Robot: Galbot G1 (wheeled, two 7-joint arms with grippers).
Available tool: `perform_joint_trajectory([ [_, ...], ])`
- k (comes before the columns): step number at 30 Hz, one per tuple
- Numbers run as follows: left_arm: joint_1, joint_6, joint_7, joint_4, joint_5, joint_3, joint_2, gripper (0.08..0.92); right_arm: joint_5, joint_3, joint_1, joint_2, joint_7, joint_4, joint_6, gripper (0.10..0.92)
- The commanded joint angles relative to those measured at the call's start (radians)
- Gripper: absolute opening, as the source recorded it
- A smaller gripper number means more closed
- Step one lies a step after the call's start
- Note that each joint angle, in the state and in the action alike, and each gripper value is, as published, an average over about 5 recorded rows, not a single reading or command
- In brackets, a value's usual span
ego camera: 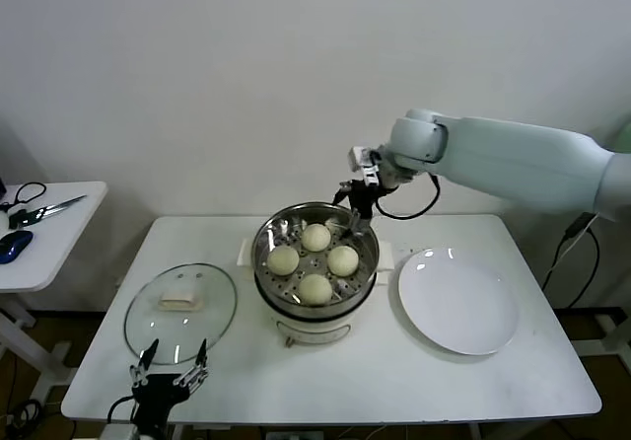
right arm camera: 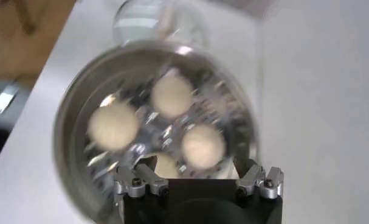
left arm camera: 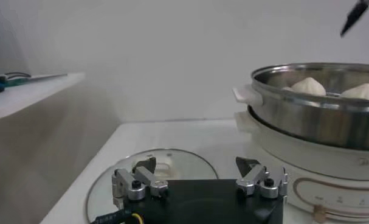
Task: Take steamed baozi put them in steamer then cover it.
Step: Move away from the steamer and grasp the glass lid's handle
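Several cream-white baozi (ego camera: 315, 258) lie in the shiny steel steamer (ego camera: 271, 235), which sits on its cream cooker base at the table's middle. In the right wrist view the baozi (right arm camera: 171, 95) show inside the steamer (right arm camera: 72, 115). My right gripper (ego camera: 353, 205) hangs open and empty just above the steamer's far right rim; it also shows in the right wrist view (right arm camera: 193, 165). The glass cover (ego camera: 180, 312) with its cream handle lies flat on the table left of the steamer. My left gripper (ego camera: 172, 361) is open and empty at the cover's near edge, and it shows in the left wrist view (left arm camera: 196, 164).
A flat white plate (ego camera: 458, 300) lies right of the steamer. A small side table (ego camera: 49, 233) at far left holds scissors (ego camera: 44, 208) and a blue object. A black cable runs from my right wrist.
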Motion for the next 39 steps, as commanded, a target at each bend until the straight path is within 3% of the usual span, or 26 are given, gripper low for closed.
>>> perform_joint_trajectory([
  [1,-0.002,-0.001,0.002,-0.002,0.015,-0.007,-0.002,0.823,0.132,0.596,-0.443,-0.336,0.598,0.140,-0.035,0.823],
  [8,-0.008,-0.050,-0.015,0.029,0.032,-0.005,0.019,0.823,0.007,1.244,-1.138,-0.504,0.622,0.295,0.054,0.823],
  [13,-0.026,-0.064,-0.041,0.031,0.025,-0.009,0.036,0.823,-0.101,1.750,-1.649,-0.439,0.610,0.347,0.116,0.823],
  [17,-0.049,-0.070,-0.052,0.032,0.037,-0.018,0.045,0.823,-0.167,1.990,-1.915,-0.325,0.583,0.374,0.186,0.823],
  [30,-0.091,-0.150,-0.077,0.096,0.161,-0.019,0.052,0.823,-0.289,2.132,-2.268,0.064,0.547,0.403,0.554,0.823],
  [39,-0.094,-0.252,-0.249,0.162,0.521,-0.034,0.101,0.823,-0.347,2.043,-2.317,0.199,0.597,0.381,0.646,0.823],
])
